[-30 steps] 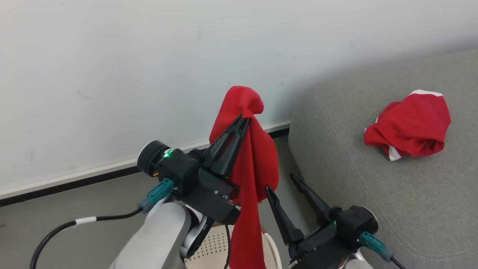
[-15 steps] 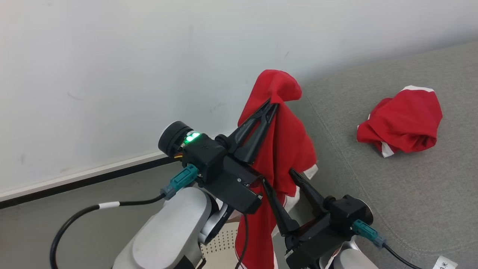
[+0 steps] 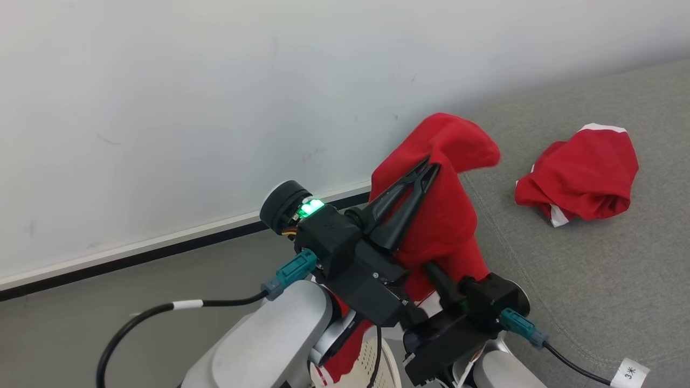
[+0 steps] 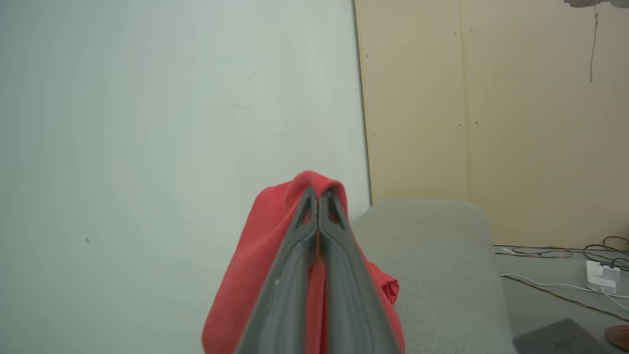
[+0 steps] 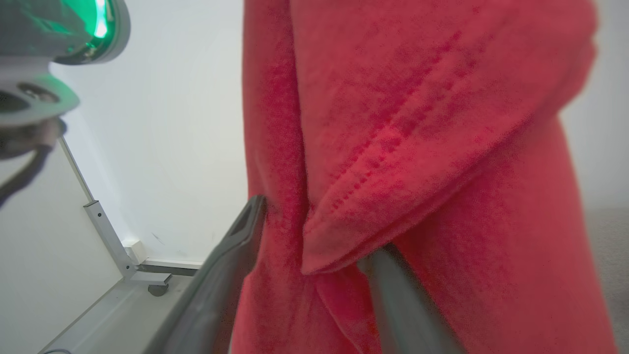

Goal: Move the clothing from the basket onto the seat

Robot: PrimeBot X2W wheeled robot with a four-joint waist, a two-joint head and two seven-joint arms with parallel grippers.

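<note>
Progress about midway, at a guess: one red garment with white trim (image 3: 579, 178) already lying crumpled on the seat (image 3: 593, 280), well in from its edge. Up in the air, a second red garment (image 3: 447, 215), pinched near its top by the left gripper (image 3: 428, 170), fingers pressed together on a fold. Hangs at the seat's near corner, not yet over the cushion proper, with its tail trailing down toward the basket (image 3: 391, 366) below. Lower down, the right gripper (image 5: 317, 231), fingers apart and astride the hanging cloth, not clamped on it as far as can be told.

Left to do: carry across, lower, let go. Any more clothing in the basket: cannot tell, mostly hidden beneath the arms.

Around: pale wall (image 3: 215, 108), dark skirting strip (image 3: 161, 253), grey floor (image 3: 81, 323), white tag (image 3: 629, 372) on the right arm's cable, cables (image 4: 540, 251) beyond the seat. Possible snags: trailing hem catching on the basket rim or on the right gripper's fingers.
</note>
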